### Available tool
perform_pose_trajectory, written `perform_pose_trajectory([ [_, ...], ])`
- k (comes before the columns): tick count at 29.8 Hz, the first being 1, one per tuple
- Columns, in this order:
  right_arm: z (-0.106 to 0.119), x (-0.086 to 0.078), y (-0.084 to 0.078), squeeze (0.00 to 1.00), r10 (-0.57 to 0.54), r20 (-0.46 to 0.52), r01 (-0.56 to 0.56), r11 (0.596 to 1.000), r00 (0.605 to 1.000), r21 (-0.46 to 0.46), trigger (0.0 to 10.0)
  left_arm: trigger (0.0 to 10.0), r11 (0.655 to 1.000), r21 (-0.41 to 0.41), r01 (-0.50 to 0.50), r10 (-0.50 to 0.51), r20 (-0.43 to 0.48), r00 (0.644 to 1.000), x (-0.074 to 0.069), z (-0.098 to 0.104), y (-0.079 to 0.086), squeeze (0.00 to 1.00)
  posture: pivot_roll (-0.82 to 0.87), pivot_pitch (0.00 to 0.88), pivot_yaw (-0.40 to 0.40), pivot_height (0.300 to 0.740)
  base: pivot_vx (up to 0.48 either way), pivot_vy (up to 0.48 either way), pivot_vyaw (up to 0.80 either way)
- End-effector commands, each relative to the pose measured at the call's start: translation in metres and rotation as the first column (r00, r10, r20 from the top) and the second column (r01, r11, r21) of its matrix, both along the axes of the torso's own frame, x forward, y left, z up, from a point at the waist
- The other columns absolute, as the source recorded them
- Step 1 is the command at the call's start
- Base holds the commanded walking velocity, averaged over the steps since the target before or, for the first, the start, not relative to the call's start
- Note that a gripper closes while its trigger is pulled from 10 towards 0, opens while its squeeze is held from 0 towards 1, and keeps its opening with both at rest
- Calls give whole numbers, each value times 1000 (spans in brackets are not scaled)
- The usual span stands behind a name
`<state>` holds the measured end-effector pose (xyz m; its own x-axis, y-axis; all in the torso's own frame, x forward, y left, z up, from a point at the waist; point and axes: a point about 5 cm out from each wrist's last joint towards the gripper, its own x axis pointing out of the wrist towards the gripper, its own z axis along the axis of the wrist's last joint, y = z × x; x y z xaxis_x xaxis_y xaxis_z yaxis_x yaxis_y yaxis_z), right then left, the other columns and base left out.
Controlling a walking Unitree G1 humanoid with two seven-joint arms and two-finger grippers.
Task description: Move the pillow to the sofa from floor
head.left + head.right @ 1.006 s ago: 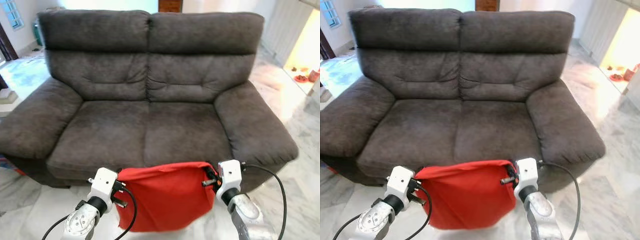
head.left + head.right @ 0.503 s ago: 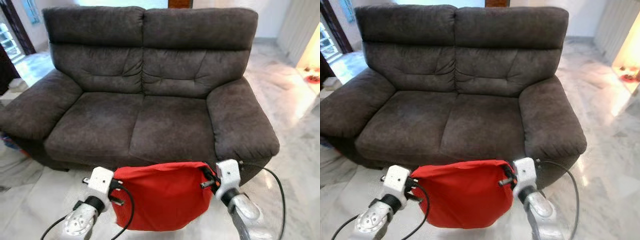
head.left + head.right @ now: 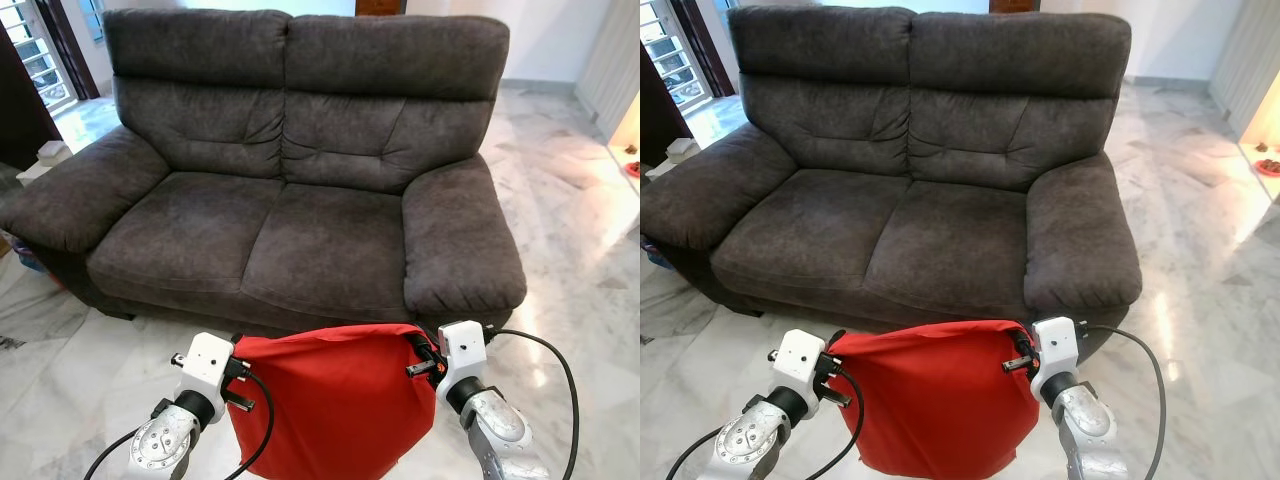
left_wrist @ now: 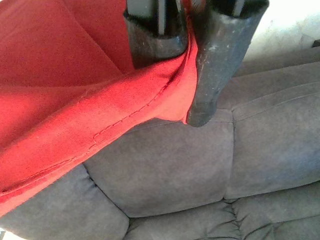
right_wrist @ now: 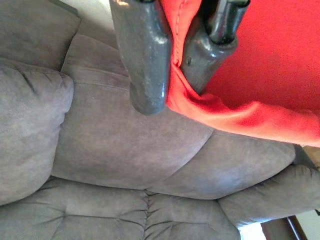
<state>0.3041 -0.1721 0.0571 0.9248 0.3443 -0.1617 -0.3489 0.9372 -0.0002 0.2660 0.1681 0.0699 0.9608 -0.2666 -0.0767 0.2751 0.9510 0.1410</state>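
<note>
A pale marble floor [image 3: 580, 230] with grey veining and a sheen spreads across the room. A barred window [image 3: 35, 50] lets in daylight at the far left beside a dark door frame [image 3: 20, 110]. White walls [image 3: 560, 35] stand behind, near a red dish [image 3: 1270, 167] at the right edge.

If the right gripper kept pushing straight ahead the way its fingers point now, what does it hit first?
Probably the sofa. The right gripper, shut on the red pillow's top corner, points along its fingers at the grey seat cushion, with nothing between. How far off the cushion lies is unclear; the hanging pillow might brush the sofa's front edge first.
</note>
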Motion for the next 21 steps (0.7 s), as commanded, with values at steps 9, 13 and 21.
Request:
perform_pose_trajectory([
  [9,16,6,1,0,-17,75,15,1000,997,19,10000,10000,998,-15,-61,62,131,989,5,26,13,0,67,83,33,740,0,0,0],
  [13,21,8,0,0,-44,103,41,999,994,31,10000,10000,998,-15,-62,63,140,988,5,28,13,0,66,82,33,740,281,0,0],
  [21,26,11,-4,0,-70,120,66,997,990,32,10000,10000,998,-18,-64,66,148,987,7,30,14,0,64,81,33,740,316,0,0],
])
